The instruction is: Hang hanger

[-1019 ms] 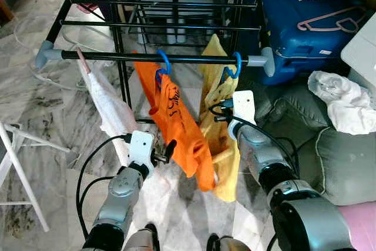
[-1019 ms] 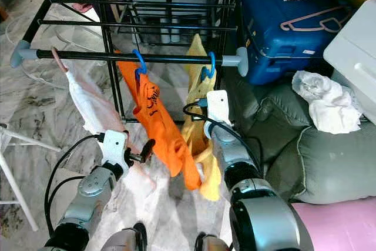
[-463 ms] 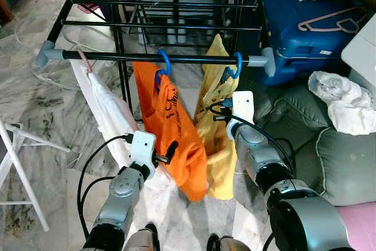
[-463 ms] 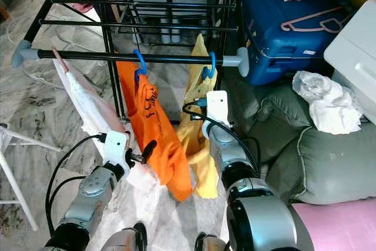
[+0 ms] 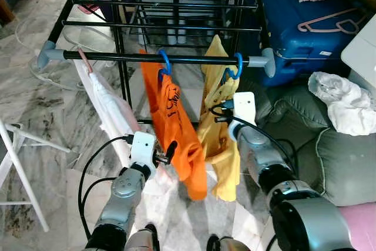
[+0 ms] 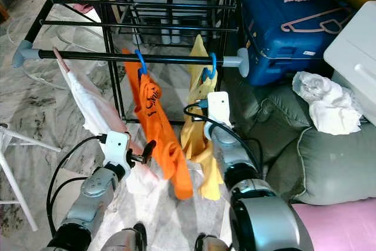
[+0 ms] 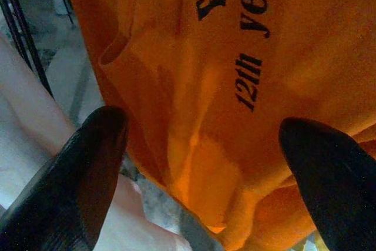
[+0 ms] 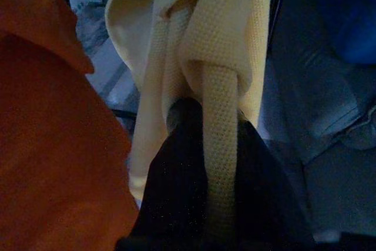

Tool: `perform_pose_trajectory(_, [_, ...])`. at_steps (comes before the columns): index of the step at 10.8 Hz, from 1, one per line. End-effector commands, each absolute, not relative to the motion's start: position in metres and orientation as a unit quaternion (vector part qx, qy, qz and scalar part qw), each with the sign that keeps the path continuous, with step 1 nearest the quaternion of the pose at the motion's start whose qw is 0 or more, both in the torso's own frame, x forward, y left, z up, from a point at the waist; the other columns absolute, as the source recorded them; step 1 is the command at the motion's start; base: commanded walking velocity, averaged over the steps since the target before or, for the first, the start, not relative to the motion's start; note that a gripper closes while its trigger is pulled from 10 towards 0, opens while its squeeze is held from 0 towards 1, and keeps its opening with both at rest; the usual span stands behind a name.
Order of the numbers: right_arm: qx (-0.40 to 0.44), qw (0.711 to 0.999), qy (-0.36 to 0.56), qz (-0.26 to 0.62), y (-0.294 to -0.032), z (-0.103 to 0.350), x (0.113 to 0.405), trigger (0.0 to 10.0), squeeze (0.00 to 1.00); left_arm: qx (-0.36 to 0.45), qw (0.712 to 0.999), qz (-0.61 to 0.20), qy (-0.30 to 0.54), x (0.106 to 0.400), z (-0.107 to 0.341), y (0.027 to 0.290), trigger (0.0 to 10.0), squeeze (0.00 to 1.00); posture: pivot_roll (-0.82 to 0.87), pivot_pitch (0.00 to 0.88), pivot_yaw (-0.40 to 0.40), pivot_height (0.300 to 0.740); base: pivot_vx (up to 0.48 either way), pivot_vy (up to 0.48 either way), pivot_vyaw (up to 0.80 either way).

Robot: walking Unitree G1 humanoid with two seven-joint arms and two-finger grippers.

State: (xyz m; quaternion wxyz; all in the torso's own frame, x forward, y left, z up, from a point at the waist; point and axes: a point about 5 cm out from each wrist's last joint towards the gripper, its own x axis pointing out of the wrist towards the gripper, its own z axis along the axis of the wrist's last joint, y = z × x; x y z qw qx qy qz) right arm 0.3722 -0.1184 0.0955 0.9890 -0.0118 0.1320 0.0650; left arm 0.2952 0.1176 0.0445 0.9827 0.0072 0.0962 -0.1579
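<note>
A black rack rail (image 5: 123,56) with grey end caps carries three garments. An orange shirt (image 5: 173,121) hangs from a blue hanger hook (image 5: 164,62). Beside it a yellow shirt (image 5: 222,145) hangs from another blue hook (image 5: 236,66). A white and pink garment (image 5: 108,107) hangs at the rail's left. My left gripper (image 5: 170,150) is open, right up against the orange shirt's lower part (image 7: 200,86), its fingers (image 7: 88,168) apart on either side. My right gripper (image 8: 220,145) is shut on a fold of the yellow shirt (image 8: 217,57), below its hook.
A blue suitcase (image 5: 299,27) with a pink hanger (image 5: 329,20) on it stands right of the rack. White cloth (image 5: 343,101) lies on grey-green cushions (image 5: 335,157). White stand legs (image 5: 17,163) are at the left on the marble floor (image 5: 35,104).
The orange shirt has swung and turned, now hanging narrower and straighter under its hook. The yellow shirt hangs much as before, held by my right gripper. My left gripper has hardly moved.
</note>
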Motion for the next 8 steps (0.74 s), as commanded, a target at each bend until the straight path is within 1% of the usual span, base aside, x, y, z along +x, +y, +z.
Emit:
perform_pose_trajectory(1, [-0.015,0.988,0.139,0.064,-0.1206,0.0892,0.3685,10.0,0.0,0.004,0.982,-0.155,0.107,0.2944,0.0407,0.1178,10.0,0.0,-0.04,0.124,-0.031,0.74,0.0,0.0,0.0])
perform_pose_trajectory(5, [-0.023,0.989,0.129,0.06,-0.1237,0.0911,0.3691,10.0,0.0,0.001,0.982,-0.157,0.105,0.2955,0.0408,0.1156,10.0,0.0,-0.05,0.121,-0.035,0.74,0.0,0.0,0.0])
perform_pose_trajectory(8, [-0.021,0.99,0.127,0.051,-0.1276,0.0892,0.3677,10.0,0.0,0.007,0.983,-0.155,0.101,0.2983,0.0422,0.1188,10.0,0.0,-0.05,0.115,-0.021,0.74,0.0,0.0,0.0])
